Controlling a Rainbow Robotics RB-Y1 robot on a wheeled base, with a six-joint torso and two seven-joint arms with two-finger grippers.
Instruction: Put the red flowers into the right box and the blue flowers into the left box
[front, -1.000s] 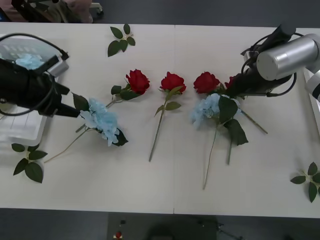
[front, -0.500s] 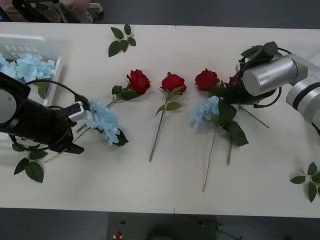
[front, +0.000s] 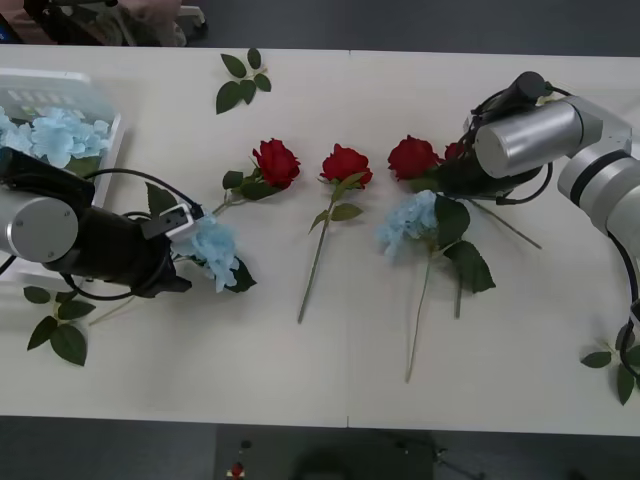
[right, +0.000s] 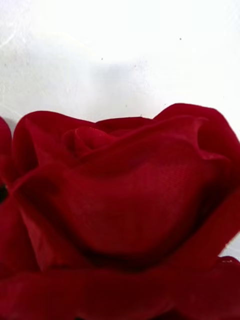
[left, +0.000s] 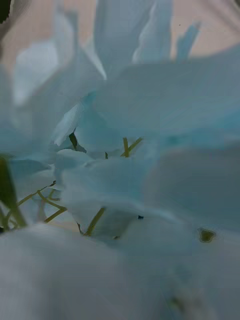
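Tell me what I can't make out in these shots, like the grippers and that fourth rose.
- Left gripper: in the front view a black fingertip shows beside the blue flower; the left wrist view gives blurred petals.
- Right gripper: the arm covers its fingers in the front view; a red bloom blocks the right wrist view.
- Fourth rose: a sliver peeks past that arm.
- Left box: cut by the frame edge.
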